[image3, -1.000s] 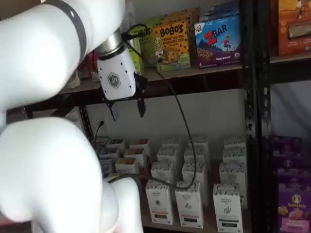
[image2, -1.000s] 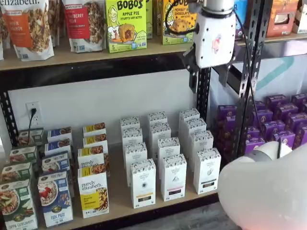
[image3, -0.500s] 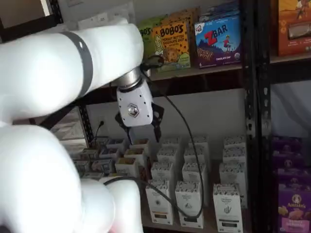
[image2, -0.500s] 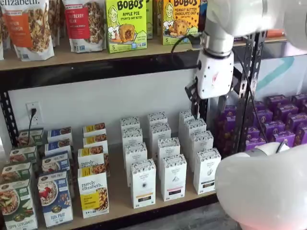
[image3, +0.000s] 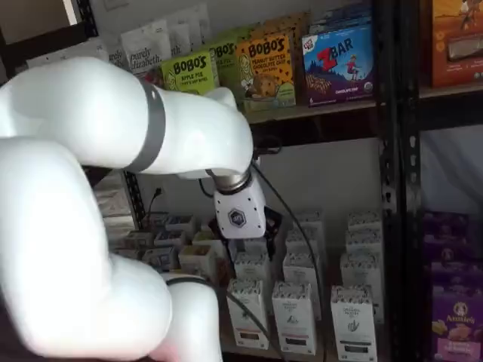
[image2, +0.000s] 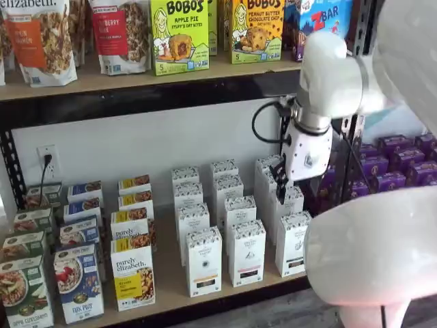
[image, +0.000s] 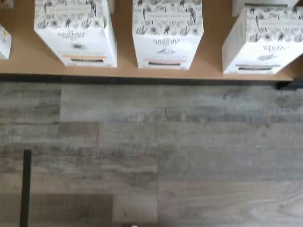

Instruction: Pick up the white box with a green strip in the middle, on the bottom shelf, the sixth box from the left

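1. Grey wood-look floor (image: 151, 151) lies in front of a black metal rack, as the wrist view shows.
2. The bottom shelf (image2: 169, 273) is a pale wooden board carrying rows of cereal boxes (image2: 78, 281) and tall white cartons.
3. The white box (image2: 294, 244) with the greenish strip stands upright at the front edge of this board. It is the end carton of the front row, nearest the rack post, and also shows in the wrist view (image: 262, 40).
4. Just beside it stands a like carton with a reddish strip (image2: 246, 253).
5. The gripper (image2: 295, 190) hangs in front of the white cartons, clear of the white box.
6. Its fingers are spread apart and grasp nothing.
7. A black cable (image2: 263, 126) loops beside its white body.
8. Purple boxes (image2: 403, 164) fill the neighbouring bay.
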`<move>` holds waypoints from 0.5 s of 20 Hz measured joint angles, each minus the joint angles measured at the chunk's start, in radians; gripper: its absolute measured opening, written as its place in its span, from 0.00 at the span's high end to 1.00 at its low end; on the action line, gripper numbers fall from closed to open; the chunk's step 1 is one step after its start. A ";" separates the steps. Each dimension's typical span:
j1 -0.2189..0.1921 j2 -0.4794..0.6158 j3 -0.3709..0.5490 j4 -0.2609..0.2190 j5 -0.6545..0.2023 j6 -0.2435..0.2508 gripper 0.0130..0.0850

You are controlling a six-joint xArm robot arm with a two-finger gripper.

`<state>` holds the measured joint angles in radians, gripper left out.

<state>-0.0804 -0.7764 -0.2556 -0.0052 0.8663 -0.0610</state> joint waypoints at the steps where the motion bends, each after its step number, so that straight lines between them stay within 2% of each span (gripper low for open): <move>1: -0.014 0.031 0.016 0.011 -0.054 -0.021 0.00; 7: -0.045 0.258 0.009 0.009 -0.216 -0.055 0.00; 10: -0.050 0.351 0.024 0.015 -0.371 -0.067 0.00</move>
<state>-0.1308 -0.4256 -0.2312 0.0098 0.4957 -0.1276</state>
